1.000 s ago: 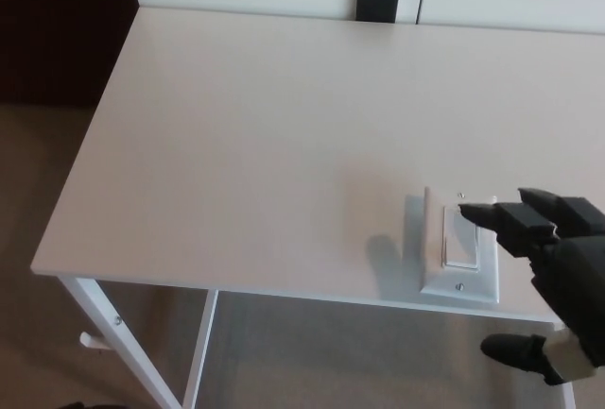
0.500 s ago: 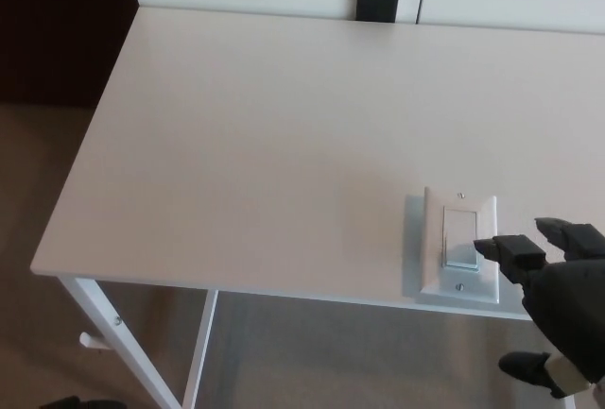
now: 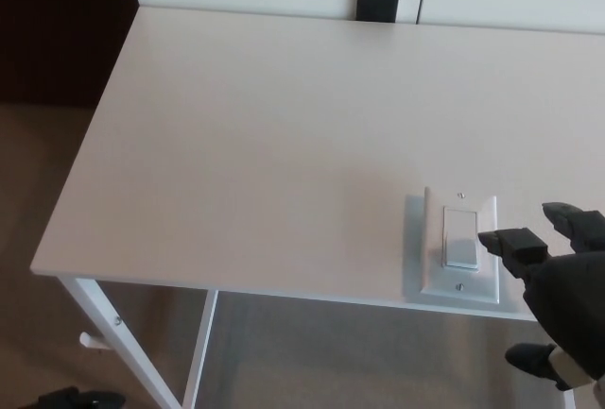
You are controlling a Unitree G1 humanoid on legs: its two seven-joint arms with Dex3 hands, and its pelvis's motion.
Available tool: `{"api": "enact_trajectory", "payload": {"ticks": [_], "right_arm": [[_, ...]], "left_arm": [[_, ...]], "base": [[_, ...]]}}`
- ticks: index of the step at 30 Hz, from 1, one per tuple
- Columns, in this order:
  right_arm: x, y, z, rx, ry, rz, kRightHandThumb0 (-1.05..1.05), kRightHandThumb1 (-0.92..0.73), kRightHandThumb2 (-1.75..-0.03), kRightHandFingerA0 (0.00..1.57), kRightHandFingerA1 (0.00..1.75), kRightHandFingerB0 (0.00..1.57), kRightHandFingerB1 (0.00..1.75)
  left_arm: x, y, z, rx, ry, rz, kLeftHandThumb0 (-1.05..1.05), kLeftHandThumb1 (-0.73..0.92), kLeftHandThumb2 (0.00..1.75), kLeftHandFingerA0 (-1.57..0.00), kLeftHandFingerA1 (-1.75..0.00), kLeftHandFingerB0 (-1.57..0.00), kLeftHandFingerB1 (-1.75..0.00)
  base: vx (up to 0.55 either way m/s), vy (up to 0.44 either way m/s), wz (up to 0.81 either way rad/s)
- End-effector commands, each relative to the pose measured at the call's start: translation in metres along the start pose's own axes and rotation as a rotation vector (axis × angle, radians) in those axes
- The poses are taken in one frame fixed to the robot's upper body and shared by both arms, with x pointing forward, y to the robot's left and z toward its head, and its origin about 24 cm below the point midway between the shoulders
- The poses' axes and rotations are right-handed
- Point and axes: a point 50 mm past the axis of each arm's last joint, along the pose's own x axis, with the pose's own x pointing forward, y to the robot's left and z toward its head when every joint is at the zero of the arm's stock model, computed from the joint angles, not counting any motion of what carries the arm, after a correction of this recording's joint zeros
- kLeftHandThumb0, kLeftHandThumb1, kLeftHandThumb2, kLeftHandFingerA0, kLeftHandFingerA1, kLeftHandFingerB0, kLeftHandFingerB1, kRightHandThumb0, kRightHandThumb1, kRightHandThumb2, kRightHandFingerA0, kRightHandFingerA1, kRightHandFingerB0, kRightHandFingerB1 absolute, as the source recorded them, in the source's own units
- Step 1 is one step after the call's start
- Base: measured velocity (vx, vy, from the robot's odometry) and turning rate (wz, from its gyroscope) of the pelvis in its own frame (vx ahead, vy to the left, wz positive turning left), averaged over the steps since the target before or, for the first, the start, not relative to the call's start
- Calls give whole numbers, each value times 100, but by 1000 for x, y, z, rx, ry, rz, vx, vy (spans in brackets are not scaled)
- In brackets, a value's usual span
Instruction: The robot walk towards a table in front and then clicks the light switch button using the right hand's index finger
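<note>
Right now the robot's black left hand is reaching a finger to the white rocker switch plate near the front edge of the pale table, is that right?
Not quite: it is the black right hand, coming in from the picture's right in the head view. Its finger does reach to the white rocker switch plate near the front edge of the pale table. The left hand is only partly in view, at the bottom left.

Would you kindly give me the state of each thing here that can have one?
Switch: flat on the table near its front edge, rocker bare, lit or not cannot be told.
Right hand: a fingertip at the rocker's right edge, holding nothing.
Left hand: only partly in view, at the bottom left.
</note>
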Motion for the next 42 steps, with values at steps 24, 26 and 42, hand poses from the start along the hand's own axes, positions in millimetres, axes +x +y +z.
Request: {"api": "enact_trajectory", "payload": {"ticks": [24,26,42], "right_arm": [[18,1,2,-24,14,48,-56,-37,-71,0,21,24,43],[17,3,4,-19,8,54,-55,-37,-71,0,21,24,43],[7,18,16,-18,-45,104,-55,-37,-72,0,22,25,44]], "left_arm": [[0,6,7,37,3,9,-26,58,57,-53,-44,-51,-40],[0,6,8,34,0,4,-26,59,57,-53,-44,-50,-41],[2,10,12,67,-20,1,-24,59,57,-53,-45,-51,-41]], "base": [[0,0,0],[0,0,0],[0,0,0]]}}
